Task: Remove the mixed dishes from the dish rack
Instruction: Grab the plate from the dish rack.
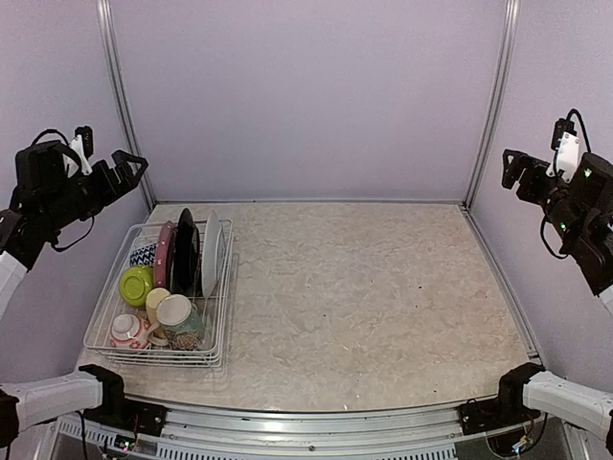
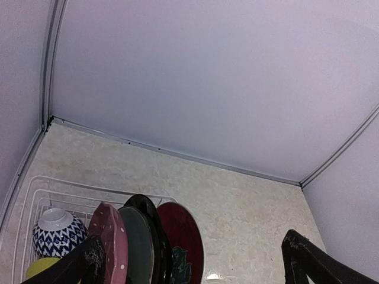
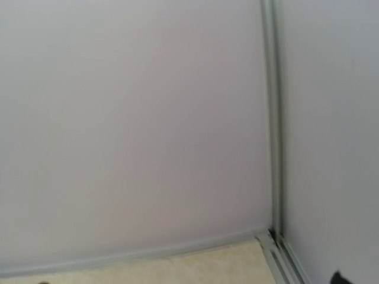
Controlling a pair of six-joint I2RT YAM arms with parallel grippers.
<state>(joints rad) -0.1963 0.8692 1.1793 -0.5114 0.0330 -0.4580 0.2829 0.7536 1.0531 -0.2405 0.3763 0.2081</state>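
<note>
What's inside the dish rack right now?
In the dish rack: upright plates and a blue-white bowl at the far end; lime-green bowl, yellow mug, patterned mug and red-white bowl nearer. Anything beneath is hidden.

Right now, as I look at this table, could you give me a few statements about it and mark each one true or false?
1. The dish rack sits on the left arm's side of the table. True.
2. The left gripper is holding a plate. False: it is open and empty, up in the air above the rack.
3. The plates stand on edge in the rack. True.
4. The lime-green bowl lies on the table outside the rack. False: it is inside the rack, beside the plates.
5. The right gripper is open and holds nothing. True.
</note>
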